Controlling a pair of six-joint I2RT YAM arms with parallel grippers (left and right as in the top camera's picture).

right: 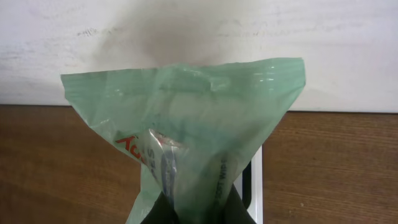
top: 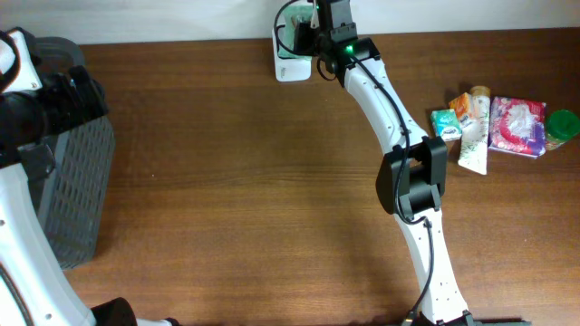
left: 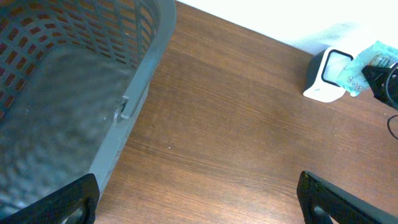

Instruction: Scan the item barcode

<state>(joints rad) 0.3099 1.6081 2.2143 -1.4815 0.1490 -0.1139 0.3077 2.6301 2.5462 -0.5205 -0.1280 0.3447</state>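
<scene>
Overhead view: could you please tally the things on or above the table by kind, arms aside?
Grey plastic mesh basket: 1
White box-shaped barcode scanner: 1
Translucent green plastic pouch, held at the scanner: 1
Loose goods at right (teal pack, orange packet, white tube, pink packet, green tub): 5
Total: 8

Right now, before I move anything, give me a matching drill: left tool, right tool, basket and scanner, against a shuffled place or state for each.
1 left tool
2 right tool
3 basket
4 scanner

A white, at the far edge of the table
B shut on the green packet
C open, empty
D grey, at the table's left end

Pairs: 1-C, 2-B, 3-D, 4-A.
</scene>
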